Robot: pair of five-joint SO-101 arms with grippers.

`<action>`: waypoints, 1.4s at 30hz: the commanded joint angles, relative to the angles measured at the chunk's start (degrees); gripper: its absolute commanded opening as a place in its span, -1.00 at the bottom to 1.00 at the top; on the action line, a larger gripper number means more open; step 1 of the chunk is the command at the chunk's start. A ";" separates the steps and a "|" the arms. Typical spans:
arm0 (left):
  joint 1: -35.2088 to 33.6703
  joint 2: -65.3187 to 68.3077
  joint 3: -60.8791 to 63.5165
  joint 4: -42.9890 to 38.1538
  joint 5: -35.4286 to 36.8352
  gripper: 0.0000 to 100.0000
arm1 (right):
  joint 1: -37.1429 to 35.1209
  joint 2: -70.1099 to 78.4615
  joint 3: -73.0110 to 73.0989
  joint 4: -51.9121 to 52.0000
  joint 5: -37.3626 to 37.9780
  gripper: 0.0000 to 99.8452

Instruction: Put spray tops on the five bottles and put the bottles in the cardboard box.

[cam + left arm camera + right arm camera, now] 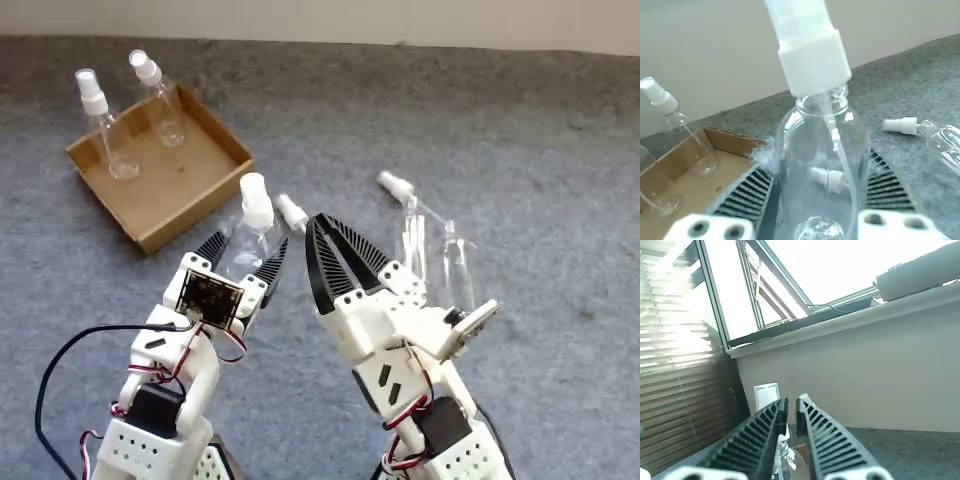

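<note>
1. Grey felt cover (520, 130) spreads over nearly the whole high view.
2. Pale wall strip (320, 18) runs along its top edge.
3. Right wrist view: window frame (710, 295), slatted blinds (675, 370), grey sill (850, 315).

Right hand (792, 402), ribbed fingers (755, 435) almost touching, points at a wall (880, 375); a spray top (766, 391) and bottle (788, 456) just behind them

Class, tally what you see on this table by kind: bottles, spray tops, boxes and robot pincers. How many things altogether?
Bottles: 5
Spray tops: 5
Cardboard box: 1
Pincers: 2
Total: 13
</note>
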 commanded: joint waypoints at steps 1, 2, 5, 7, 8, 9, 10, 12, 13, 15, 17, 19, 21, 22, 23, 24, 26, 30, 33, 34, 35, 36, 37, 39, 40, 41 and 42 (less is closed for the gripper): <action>-2.24 -0.84 1.01 -1.76 -0.18 -0.91 | -0.48 -0.22 9.63 4.09 0.18 -0.96; -3.47 -0.84 1.01 -1.85 -0.18 -0.91 | -0.48 -0.22 9.63 4.97 0.18 -0.96; -8.31 -0.84 1.10 -4.40 -0.18 -0.91 | -0.48 -0.22 9.63 6.90 0.18 -0.96; -10.95 -0.84 1.10 -7.65 -0.09 -0.91 | -0.57 -0.22 9.63 9.01 0.18 -0.96; -12.00 -0.84 1.10 -9.05 -0.09 -0.91 | -0.57 -0.22 9.63 10.15 0.18 -0.96; -12.62 -0.84 1.10 -10.20 -0.09 -0.91 | -0.57 -0.22 9.63 11.03 0.26 -0.96; -12.88 -0.84 1.10 -10.90 -0.09 -0.91 | -0.57 -0.22 9.63 11.65 0.44 -0.96; -12.79 -0.84 1.10 -11.96 -0.09 -0.91 | -0.57 -0.22 9.63 12.62 0.53 -0.96; -12.70 -0.84 1.01 -11.96 -0.09 -0.91 | -0.57 -0.22 9.63 13.23 0.53 -0.96; -12.70 -0.84 0.92 -12.57 -0.09 -0.91 | -0.57 -0.22 9.63 14.02 0.62 -0.96; -12.70 -0.84 1.10 -13.54 -0.09 -0.91 | -0.57 -0.22 9.63 14.02 0.62 -0.96; -12.70 -0.84 0.57 -13.63 -0.18 -0.91 | -0.57 -0.13 9.63 14.02 0.70 -0.96; -12.70 -0.84 -1.10 -13.45 -0.18 -0.91 | -0.57 -0.13 9.63 14.02 0.97 -0.96; -12.70 -0.84 -1.98 -13.36 -0.18 -0.91 | -0.57 -0.13 9.63 14.02 2.46 -0.96; -12.70 -0.84 -2.95 -13.36 -0.18 -0.91 | -0.57 -0.13 9.63 14.11 4.84 -0.96; -12.62 -0.84 -3.82 -13.36 -0.09 -0.91 | -0.57 -0.13 9.63 14.11 7.12 -0.96; -11.56 -0.75 -5.32 -13.27 -0.09 -0.91 | -0.75 -0.13 9.63 15.08 10.02 -0.96; -5.93 -0.40 -6.20 -13.10 0.00 -0.91 | -5.41 -0.13 9.63 18.86 14.51 -0.96; -3.74 -0.40 -6.20 -13.19 0.00 -0.91 | -7.25 -0.13 9.63 20.53 20.75 -0.96; -3.74 -0.40 -6.20 -13.19 0.00 -0.91 | -7.43 -0.13 9.63 20.53 22.24 -0.96; -3.74 -0.40 -6.20 -13.27 0.00 -0.91 | -7.43 -0.13 9.63 20.53 22.86 -0.96; -3.74 -0.40 -6.20 -13.36 0.00 -0.91 | -7.43 -0.13 9.63 20.62 22.77 -0.96; -3.74 -0.40 -6.20 -13.45 0.00 -0.91 | -7.43 -0.13 9.63 20.62 22.77 -0.96; -3.74 -0.40 -6.20 -13.63 0.62 -0.91 | -7.52 -0.13 9.63 20.62 22.77 -0.96; -3.74 -0.40 -6.29 -14.33 2.29 -0.91 | -7.60 -0.13 9.63 20.62 22.77 -0.96; -3.82 -0.40 -6.02 -16.18 4.66 -0.91 | -8.31 -0.13 9.63 20.70 22.77 -0.96; -4.44 -0.40 -5.58 -18.64 6.95 -0.91 | -9.27 -0.13 9.63 21.32 23.03 -0.96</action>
